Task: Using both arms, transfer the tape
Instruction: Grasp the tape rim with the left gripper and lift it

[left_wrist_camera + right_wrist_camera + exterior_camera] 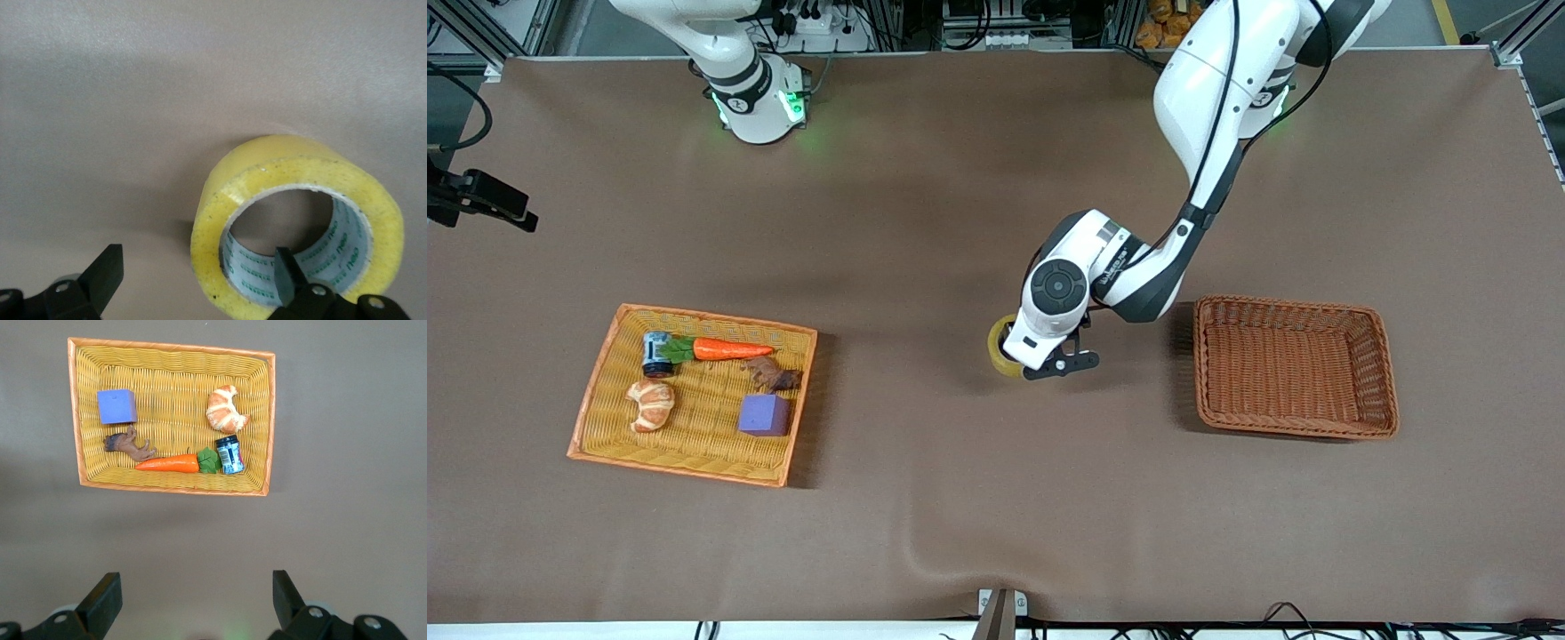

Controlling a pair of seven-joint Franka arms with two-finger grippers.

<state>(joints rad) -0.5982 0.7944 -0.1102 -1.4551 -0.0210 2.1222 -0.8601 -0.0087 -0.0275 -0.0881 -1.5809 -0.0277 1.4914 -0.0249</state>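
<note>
one tape [999,347] roll, two baskets, two arms. the tape lies on the bare brown table [925,498] near its middle, between the two baskets, closer to the brown wicker basket [1294,366], which sits toward the left arm's end. in the left wrist view the tape [293,220] shows its open ring, yellow outside, pale core with green print inside.

left arm reaches from its base down to the table middle, wrist bent over, left claw [1021,360] right at the tape. left claw [193,283] is spread open; one finger [288,275] sits inside the ring's hole, the other finger [105,270] is well outside the roll, nothing gripped.

right arm waits up by its base; right claw [193,603] is open and empty, high over the table with the yellow basket [270,420] below in its view.

yellow basket [596,400] with orange rim sits toward the right arm's end and holds five things: one carrot [725,349], one croissant [651,404], one purple cube [764,414], one small can [657,353], one brown toy piece [772,374]. brown wicker basket holds nothing visible. nothing stands between the tape and either basket.
</note>
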